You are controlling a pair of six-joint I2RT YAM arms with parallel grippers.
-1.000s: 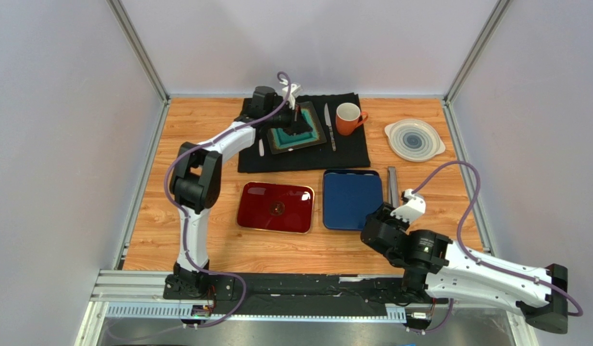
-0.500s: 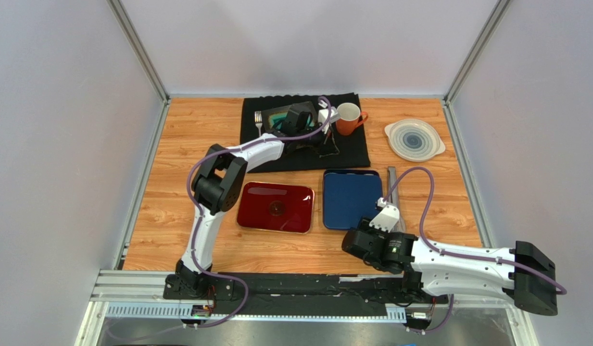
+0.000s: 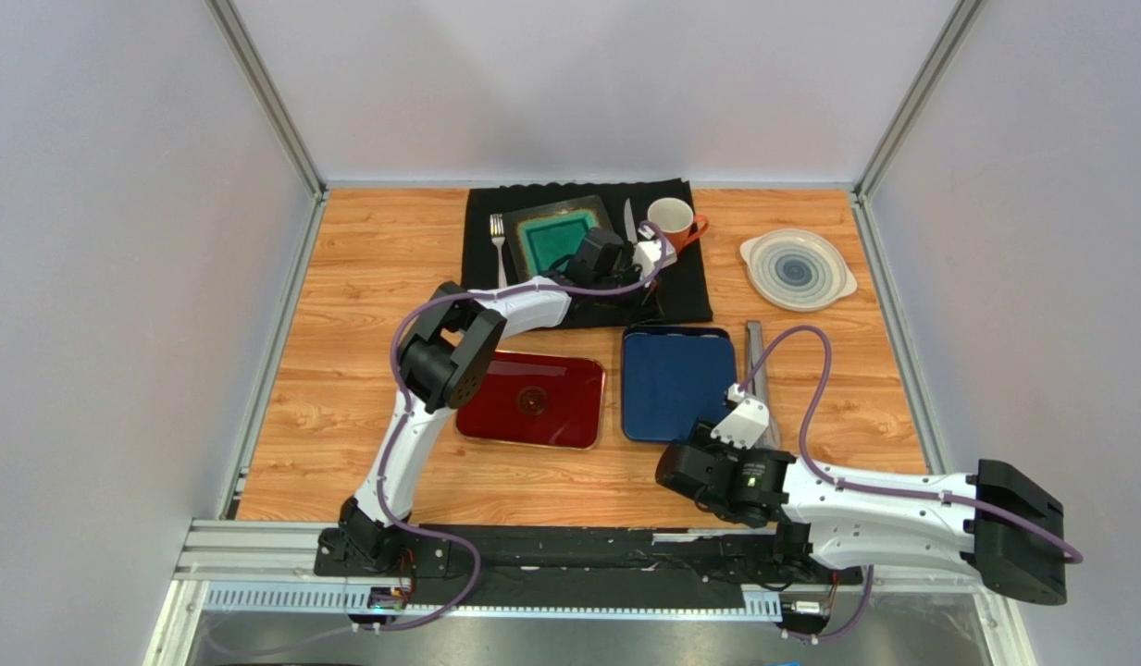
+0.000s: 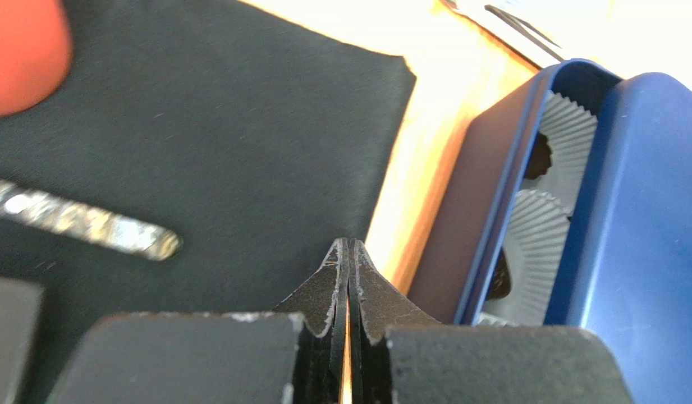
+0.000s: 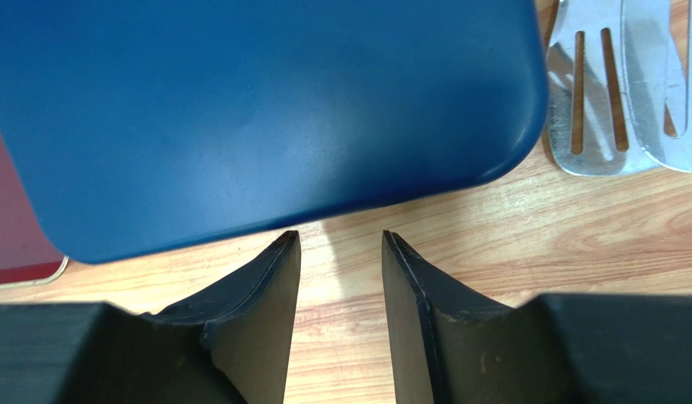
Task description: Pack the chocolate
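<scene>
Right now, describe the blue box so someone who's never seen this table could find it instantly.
On the wooden table, on the near side of the black mat, two flat rectangles lie side by side. The blue box is the right one, between the dark red tray and the metal tongs. It alone is blue and lidded; the tray is glossy and open.

Right pincer [image 5: 341,252] parted (wood table [image 5: 509,244] showing between), near blue box [image 5: 265,109] edge; slotted metal utensil [image 5: 615,93] upper right.

Left tool [image 4: 349,249] closed (right tool [image 5: 339,246] parted)
</scene>
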